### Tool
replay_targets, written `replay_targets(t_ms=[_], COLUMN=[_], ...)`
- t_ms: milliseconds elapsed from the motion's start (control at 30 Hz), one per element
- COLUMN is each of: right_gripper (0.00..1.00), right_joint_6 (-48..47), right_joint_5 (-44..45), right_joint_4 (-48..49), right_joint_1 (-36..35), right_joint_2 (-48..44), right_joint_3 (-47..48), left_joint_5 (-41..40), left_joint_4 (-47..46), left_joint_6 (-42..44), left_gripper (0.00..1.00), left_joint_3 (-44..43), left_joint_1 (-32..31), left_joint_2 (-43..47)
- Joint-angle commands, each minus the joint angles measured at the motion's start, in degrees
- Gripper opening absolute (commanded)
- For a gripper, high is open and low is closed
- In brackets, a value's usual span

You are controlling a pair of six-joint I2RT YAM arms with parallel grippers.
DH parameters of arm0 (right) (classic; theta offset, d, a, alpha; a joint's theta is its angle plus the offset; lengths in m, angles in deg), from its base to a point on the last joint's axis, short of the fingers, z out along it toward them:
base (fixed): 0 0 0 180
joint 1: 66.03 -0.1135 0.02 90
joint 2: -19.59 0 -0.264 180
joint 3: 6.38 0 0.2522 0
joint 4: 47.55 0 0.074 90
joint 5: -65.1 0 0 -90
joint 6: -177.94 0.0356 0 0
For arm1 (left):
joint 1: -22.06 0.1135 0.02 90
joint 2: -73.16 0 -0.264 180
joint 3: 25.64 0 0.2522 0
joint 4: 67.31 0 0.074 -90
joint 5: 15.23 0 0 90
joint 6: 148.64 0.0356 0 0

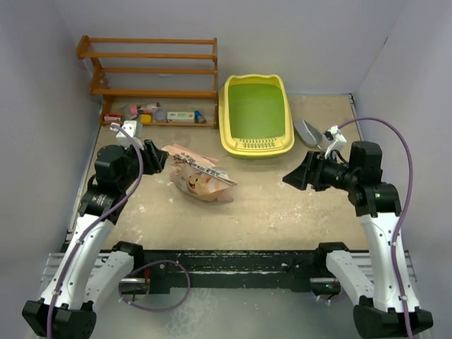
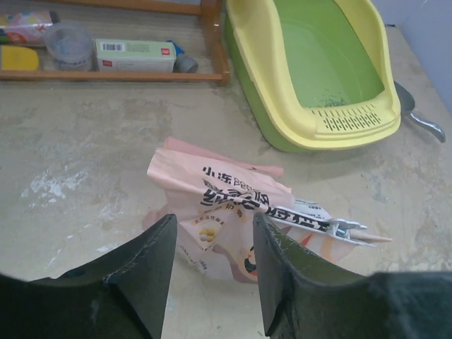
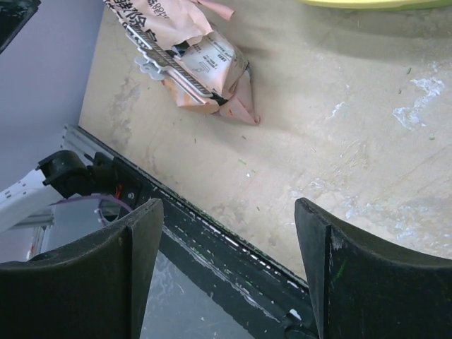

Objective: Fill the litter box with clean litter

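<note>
Litter box (image 1: 256,145) well apart from both open jaws.

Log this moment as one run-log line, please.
left gripper: open, aimed at bag | right gripper: open, holding nothing | litter box: unfilled | bag: lying on table, not gripped

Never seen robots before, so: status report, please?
Left fingers open, right fingers open, both empty. Litter box unfilled. Bag lies clipped shut. Nothing blocking.

Bright, even, diffuse light from above. Soft shadow on the table (image 1: 282,205) at the near side of the litter box (image 1: 258,146); wrist-view foregrounds dark, slightly blurred.
</note>
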Motion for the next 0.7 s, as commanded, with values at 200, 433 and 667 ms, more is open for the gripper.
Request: replay_targets(t_ms=[200,433,667], right_gripper=[0.77,0.72,0.72], right_joint_6=[-1.52,-4.39,-5.12], right_joint_5=[-0.06,4.92,6.72], right_joint_4=[1.08,-4.75,-4.57], right_joint_1=[-0.69,-9.27,-12.82], right_joint_2=[6.33,15.76,19.17], right_joint_3=[5.88,11.8,13.82], left_joint_5=[12.93,17.72,25.92], left_joint_4=[-5.13,-7.13,-5.49], left_joint_6=[26.5,45.23,54.13], left_gripper=[0.56,0.62,0.61], left_joint_3=[-2.94,-5.49,-8.42], left_joint_1=[-0.07,-0.77,-0.86], left_joint_2=[-5.46,-17.52,-20.38])
